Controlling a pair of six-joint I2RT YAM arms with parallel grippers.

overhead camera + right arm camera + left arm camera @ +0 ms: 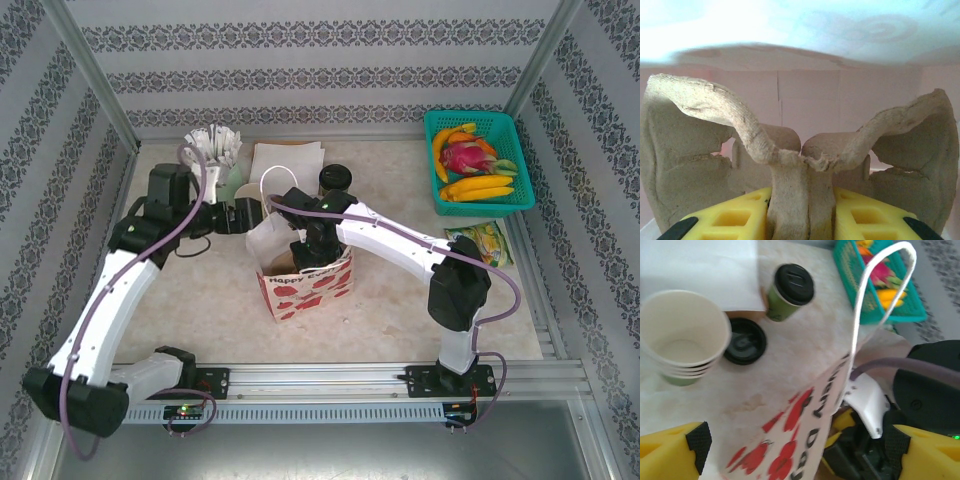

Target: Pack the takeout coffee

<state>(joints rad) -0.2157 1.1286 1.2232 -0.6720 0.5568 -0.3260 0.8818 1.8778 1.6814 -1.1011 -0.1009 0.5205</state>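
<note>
The takeout coffee (789, 292), an olive-green cup with a black lid, stands upright on the table behind the bag (335, 180). A white paper bag with red print (305, 282) stands open at the table's middle. My left gripper (797, 455) is open at the bag's left rim, its yellow fingers (675, 452) wide apart on either side of the bag's wall (790, 440) and below its white handle (860, 305). My right gripper (802, 210) is down inside the bag, part open around the centre post of a brown pulp cup carrier (700, 115).
A stack of lidless cups (682, 340) and a loose black lid (744, 341) sit left of the coffee. White paper (287, 160) and a cup of white sticks (218, 150) are at the back. A teal fruit basket (478, 160) and a snack packet (485, 242) lie right.
</note>
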